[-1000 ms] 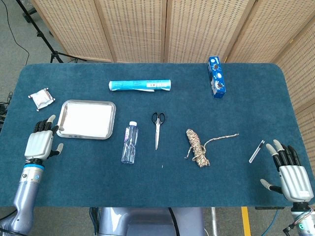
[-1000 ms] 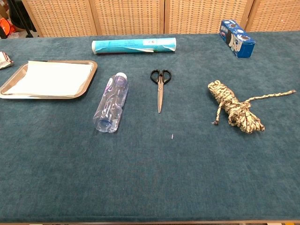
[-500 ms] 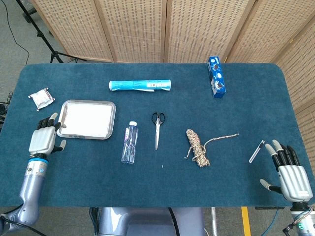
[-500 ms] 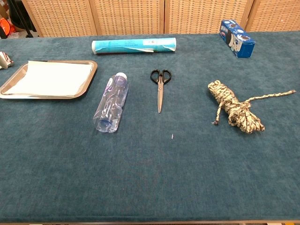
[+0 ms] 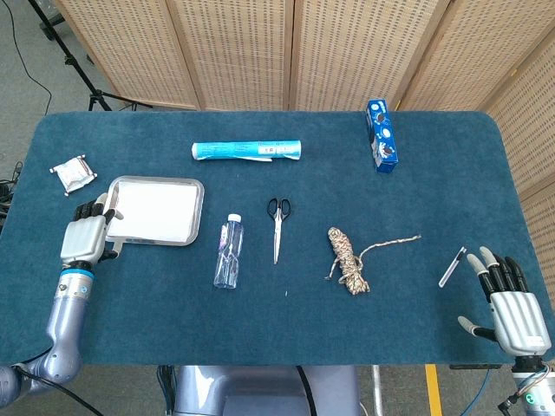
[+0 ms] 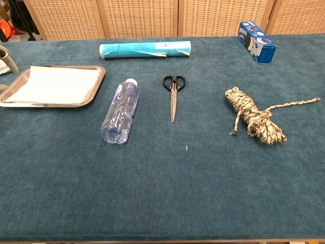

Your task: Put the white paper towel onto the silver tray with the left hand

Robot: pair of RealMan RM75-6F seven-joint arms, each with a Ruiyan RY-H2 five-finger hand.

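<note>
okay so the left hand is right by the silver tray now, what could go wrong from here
The left hand sits against the silver tray at its near-left corner, so it might nudge the tray. The paper towel lies beyond the hand, off the tray; reaching for it could drag the hand along the tray's edge.

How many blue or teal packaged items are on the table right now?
2. The teal roll lies at the far side, beyond the silver tray and scissors. The blue box stands at far right. Nothing appears hidden.
</note>
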